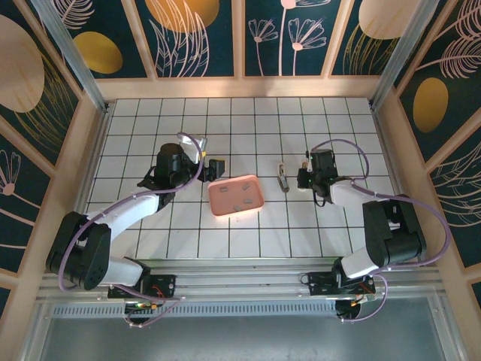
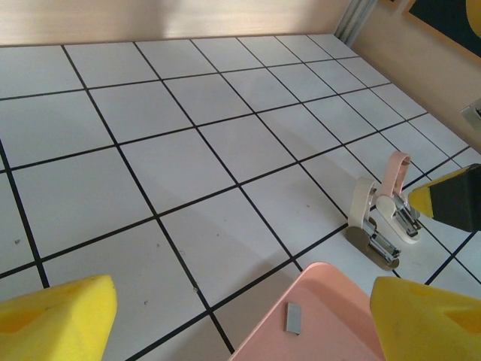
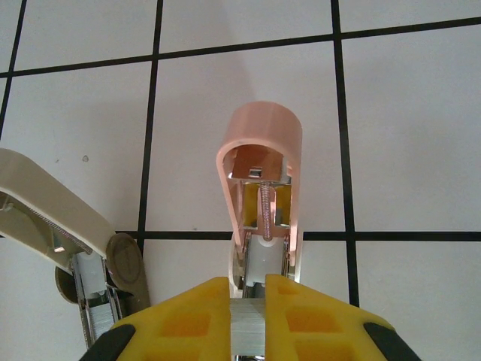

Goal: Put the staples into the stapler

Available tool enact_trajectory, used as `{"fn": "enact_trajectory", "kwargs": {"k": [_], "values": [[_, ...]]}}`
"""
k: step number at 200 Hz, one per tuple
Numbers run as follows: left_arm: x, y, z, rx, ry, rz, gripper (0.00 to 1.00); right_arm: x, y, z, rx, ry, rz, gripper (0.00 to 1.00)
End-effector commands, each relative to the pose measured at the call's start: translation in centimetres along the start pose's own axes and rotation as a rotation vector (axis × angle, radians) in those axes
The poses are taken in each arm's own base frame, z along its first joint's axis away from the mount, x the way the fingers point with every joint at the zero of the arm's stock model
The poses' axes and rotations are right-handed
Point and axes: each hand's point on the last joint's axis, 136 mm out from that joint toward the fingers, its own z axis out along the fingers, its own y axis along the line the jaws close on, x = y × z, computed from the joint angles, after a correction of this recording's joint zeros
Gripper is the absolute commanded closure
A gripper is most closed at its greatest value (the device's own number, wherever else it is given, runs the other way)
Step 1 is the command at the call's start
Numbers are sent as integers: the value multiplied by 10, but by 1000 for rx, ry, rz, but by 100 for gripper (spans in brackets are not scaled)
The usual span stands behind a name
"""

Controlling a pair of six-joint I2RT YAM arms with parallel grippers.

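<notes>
The left arm [image 1: 135, 204] reaches forward and to the right from its base, its white forearm sloping up to a dark wrist. The left gripper [image 1: 216, 167] points rightward with its jaws spread wide and nothing between them. In its wrist view the yellow fingers [image 2: 56, 320] sit far apart at the lower corners. The right arm [image 1: 387, 233] folds at the elbow and stretches leftward. The right gripper [image 1: 303, 178] is clamped tight, its yellow pads [image 3: 192, 316] pinching a strip of staples at the open stapler [image 3: 259, 173].
</notes>
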Motion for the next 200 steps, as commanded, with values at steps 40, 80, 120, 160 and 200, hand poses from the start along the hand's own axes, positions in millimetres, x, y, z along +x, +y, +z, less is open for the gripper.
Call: {"fn": "enact_trajectory", "kwargs": {"k": [40, 80, 120, 160, 200], "values": [[-14, -6, 2, 23, -33, 7, 13, 14, -7, 4, 18, 51, 9, 86], [-13, -6, 2, 23, -32, 6, 13, 17, -7, 3, 20, 62, 13, 86], [-14, -7, 2, 23, -34, 7, 13, 18, -8, 1, 24, 65, 13, 86], [-14, -6, 2, 24, -34, 7, 13, 21, -8, 1, 23, 72, 18, 86], [-15, -7, 1, 25, -35, 10, 13, 23, -11, 1, 36, 81, 22, 86]]}}
